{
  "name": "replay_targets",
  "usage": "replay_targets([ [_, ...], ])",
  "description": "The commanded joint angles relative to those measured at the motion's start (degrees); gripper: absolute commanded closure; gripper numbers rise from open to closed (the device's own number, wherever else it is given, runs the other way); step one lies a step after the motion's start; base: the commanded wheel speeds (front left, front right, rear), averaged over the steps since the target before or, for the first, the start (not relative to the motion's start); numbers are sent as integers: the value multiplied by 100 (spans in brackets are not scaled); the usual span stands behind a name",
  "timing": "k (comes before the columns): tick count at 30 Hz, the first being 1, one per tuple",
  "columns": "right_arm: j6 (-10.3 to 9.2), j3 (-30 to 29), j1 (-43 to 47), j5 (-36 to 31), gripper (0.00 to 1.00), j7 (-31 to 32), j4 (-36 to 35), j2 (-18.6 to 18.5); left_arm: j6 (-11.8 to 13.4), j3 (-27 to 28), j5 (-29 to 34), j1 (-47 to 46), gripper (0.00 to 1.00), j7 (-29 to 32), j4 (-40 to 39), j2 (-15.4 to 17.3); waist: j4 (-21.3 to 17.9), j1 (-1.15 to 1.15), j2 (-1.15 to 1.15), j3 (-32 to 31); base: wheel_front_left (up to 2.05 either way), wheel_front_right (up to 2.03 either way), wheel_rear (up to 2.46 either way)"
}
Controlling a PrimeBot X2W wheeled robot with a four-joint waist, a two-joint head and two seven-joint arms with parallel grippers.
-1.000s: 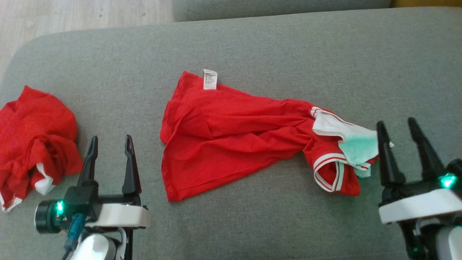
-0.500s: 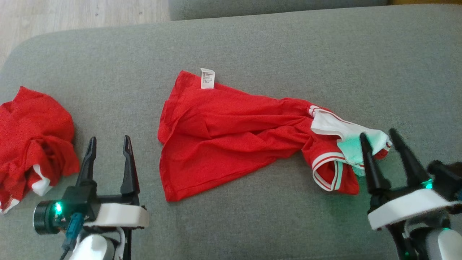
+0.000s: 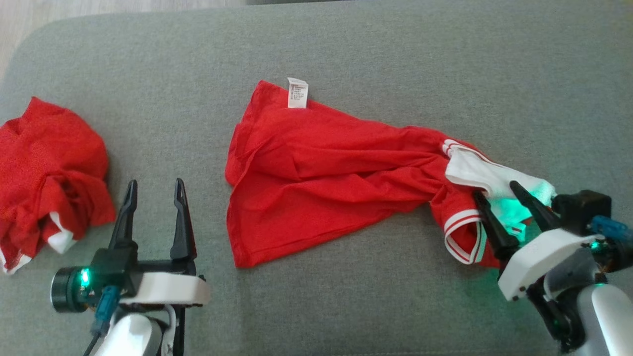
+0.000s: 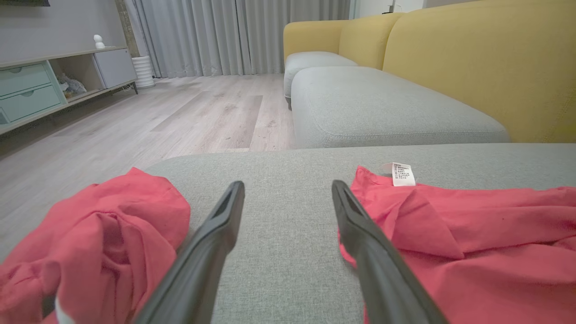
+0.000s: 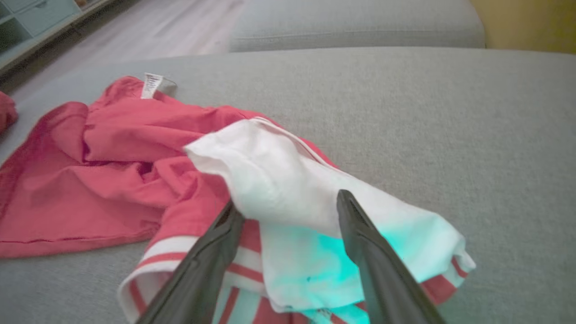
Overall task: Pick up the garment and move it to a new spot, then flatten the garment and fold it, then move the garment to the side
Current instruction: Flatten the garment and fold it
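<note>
Support surface: a grey upholstered cushion (image 3: pixel 395 59) with a rounded corner at its far left. A crumpled red cloth (image 3: pixel 52 170) with white patches along its near edge lies at the cushion's left end. Pale wood-plank floor (image 4: pixel 148 121) lies beyond the cushion. A second grey seat cushion (image 4: pixel 382 108) stands behind the first, backed by a yellow sofa (image 4: pixel 472 58). Grey curtains (image 4: pixel 234 36) hang to the floor along the far wall. A low sideboard (image 4: pixel 31 85) with pale green drawers stands at the left, a small white object (image 4: pixel 98 41) on top. A white ribbed cylinder (image 4: pixel 144 71) stands on the floor just beside it.

Red garment (image 3: pixel 321 168) with white, red-striped trim on grey cushion (image 3: pixel 395 59).
</note>
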Motion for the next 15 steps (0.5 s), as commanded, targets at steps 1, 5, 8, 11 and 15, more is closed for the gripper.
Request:
replay_targets([
  [1, -3, 23, -166, -55, 0, 86, -94, -134, -2, 178, 1, -300, 0, -75, -131, 61, 43, -1, 0, 40, 0, 0, 0],
  [5, -3, -127, -340, -108, 100, 211, 12, -219, -10, 159, -4, -361, 0, -125, -74, 30, 87, -1, 0, 97, 0, 0, 0],
  [8, -3, -211, -568, -105, 100, 211, 77, -371, -2, 145, -5, -401, 0, -161, -44, 0, 115, -1, 0, 144, 0, 0, 0],
  [11, -3, -233, -856, -73, 100, 228, 218, -564, -6, 123, -9, -442, 0, -198, -7, -35, 156, -1, 0, 187, 0, 0, 0],
  [15, -3, -108, -1380, 20, 100, 189, 608, -967, -33, 77, -19, -531, 0, -243, 51, -95, 244, -1, 0, 268, 0, 0, 0],
])
